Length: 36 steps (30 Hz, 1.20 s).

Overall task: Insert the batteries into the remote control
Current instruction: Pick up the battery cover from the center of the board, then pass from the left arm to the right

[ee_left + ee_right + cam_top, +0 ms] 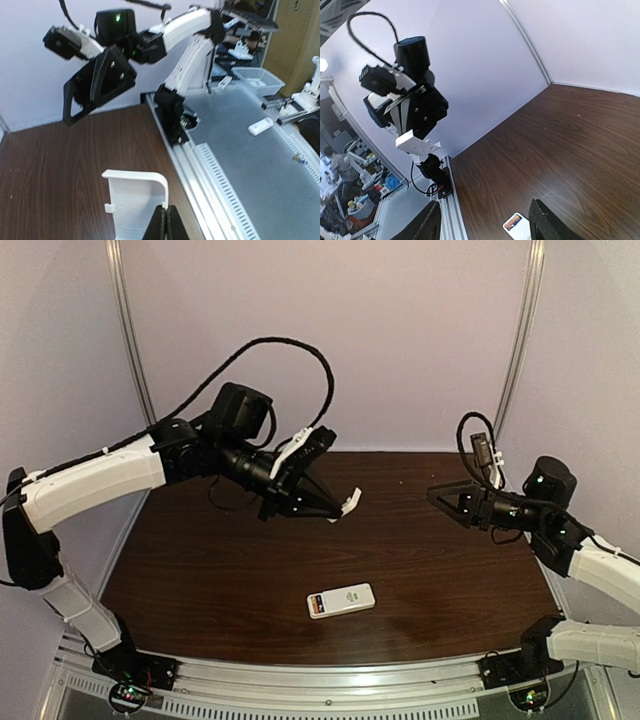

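Remote [341, 600] on table [200, 570], orange battery [316, 604] in its end bay. Your left gripper [340, 508] pinches the cover [350, 503] above it; your right gripper [445, 498] hangs spread, well apart.

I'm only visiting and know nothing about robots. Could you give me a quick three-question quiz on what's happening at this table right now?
1. True or false: the remote control lies flat on the table, and neither gripper touches it.
2. What does the left gripper hold up in the air? A) an orange battery B) a white cover piece C) nothing at all
3. Fill in the missing word: the right gripper is raised above the table, empty, with its fingers ____.

Key: 1 true; 2 B; 3 open.
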{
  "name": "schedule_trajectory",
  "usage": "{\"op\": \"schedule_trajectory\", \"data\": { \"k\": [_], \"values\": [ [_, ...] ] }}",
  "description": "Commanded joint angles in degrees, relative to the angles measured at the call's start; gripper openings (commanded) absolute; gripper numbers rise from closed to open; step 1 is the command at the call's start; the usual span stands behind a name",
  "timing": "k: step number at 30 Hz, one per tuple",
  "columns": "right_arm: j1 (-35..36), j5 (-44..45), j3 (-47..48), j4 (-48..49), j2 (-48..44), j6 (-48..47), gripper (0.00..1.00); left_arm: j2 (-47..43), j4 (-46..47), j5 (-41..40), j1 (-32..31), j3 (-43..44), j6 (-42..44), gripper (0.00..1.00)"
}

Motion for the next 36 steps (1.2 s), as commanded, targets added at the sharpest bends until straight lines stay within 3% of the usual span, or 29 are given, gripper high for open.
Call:
{"op": "schedule_trajectory", "data": {
  "k": [1,8,19,29,36],
  "values": [
    [6.6,-4.5,5.8,3.7,-0.5,-5.0,0.61,-3.7,11.1,16.8,-0.3,-2.9,-8.9,0.0],
    [15.8,-6.0,13.3,6.9,2.3,-8.6,0.59,-6.1,20.2,23.0,-4.5,-4.1,-17.3,0.0],
    [30.1,-5.6,25.0,-8.3,7.3,-24.1,0.46,-6.2,31.0,27.7,-9.7,-4.6,-25.7,0.0],
    [37.0,-2.2,31.0,-16.9,11.8,-32.0,0.44,-4.9,34.3,28.8,-10.8,-3.8,-28.6,0.0],
    [39.3,-1.2,32.7,-17.3,14.8,-35.0,0.42,-4.4,34.9,28.8,-10.9,-4.7,-28.7,0.0]
  ]
}}
